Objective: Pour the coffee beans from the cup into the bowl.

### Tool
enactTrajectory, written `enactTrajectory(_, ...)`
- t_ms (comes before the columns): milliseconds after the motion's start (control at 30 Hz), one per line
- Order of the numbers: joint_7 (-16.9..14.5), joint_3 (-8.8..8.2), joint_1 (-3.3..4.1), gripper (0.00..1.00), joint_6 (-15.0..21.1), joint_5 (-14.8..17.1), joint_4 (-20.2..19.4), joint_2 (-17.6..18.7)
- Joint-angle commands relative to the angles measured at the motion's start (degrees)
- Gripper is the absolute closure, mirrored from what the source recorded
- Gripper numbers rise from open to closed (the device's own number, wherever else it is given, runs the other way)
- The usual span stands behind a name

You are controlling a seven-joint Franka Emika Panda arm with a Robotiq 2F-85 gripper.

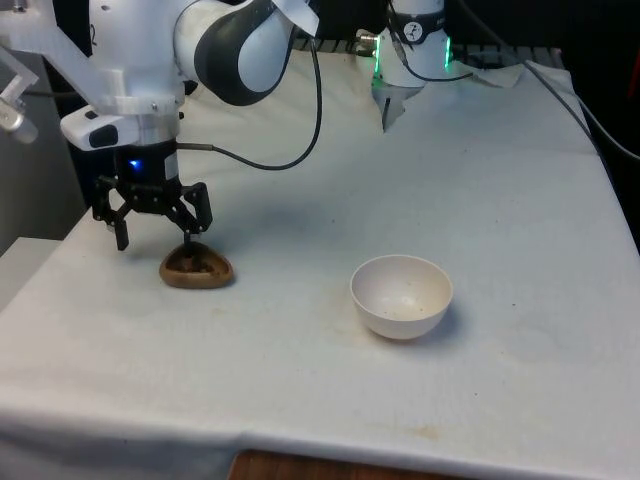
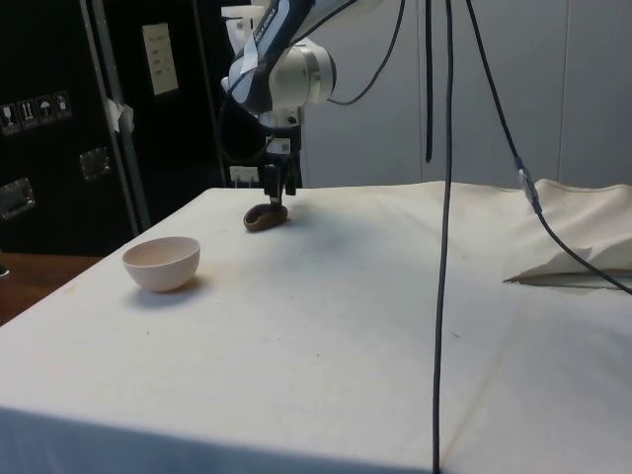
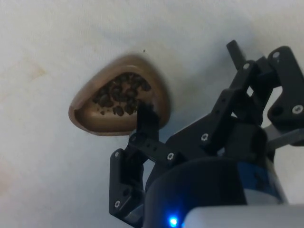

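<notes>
Black and two-fingered, the gripper (image 1: 153, 237) hangs low over the white cloth (image 1: 330, 180) with its fingers spread wide apart and nothing between them. One fingertip reaches down to the rim of the cup (image 1: 196, 268), a shallow brown dish of rounded, almost triangular outline that sits just below and slightly towards the front view's right of the gripper. The other finger stands clear of the cup on the opposite side, over bare cloth. In the wrist view the gripper (image 3: 187, 80) shows one finger (image 3: 146, 121) crossing the cup's near edge, and the cup (image 3: 90, 116) holds a small heap of dark coffee beans (image 3: 121, 94) gathered against one side of its hollow. Whether that fingertip actually presses on the rim or only overlaps it cannot be told.

From the side view the gripper (image 2: 278, 190) points straight down, and the cup (image 2: 265, 218) rests flat on the cloth directly under it. The bowl (image 1: 401, 295), white and round, stands upright well apart from the gripper, off towards the front view's right and nearer that camera. A few faint specks mark its inside, too small to identify. In the side view the bowl (image 2: 162, 264) stands nearer that camera than the gripper, with open cloth between it and the cup.
</notes>
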Motion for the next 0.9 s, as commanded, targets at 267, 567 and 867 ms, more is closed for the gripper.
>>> enactTrajectory(267, 1.4, -0.06, -0.11, 0.00, -0.5, 0.1, 0.7, 0.2)
enactTrajectory(567, 3.6, 0.29, -0.40, 0.00, -1.4, 1.0, 0.9, -0.1)
enactTrajectory(867, 2.9, 0.57, -1.03, 0.00, -3.7, 4.6, 2.5, 0.3)
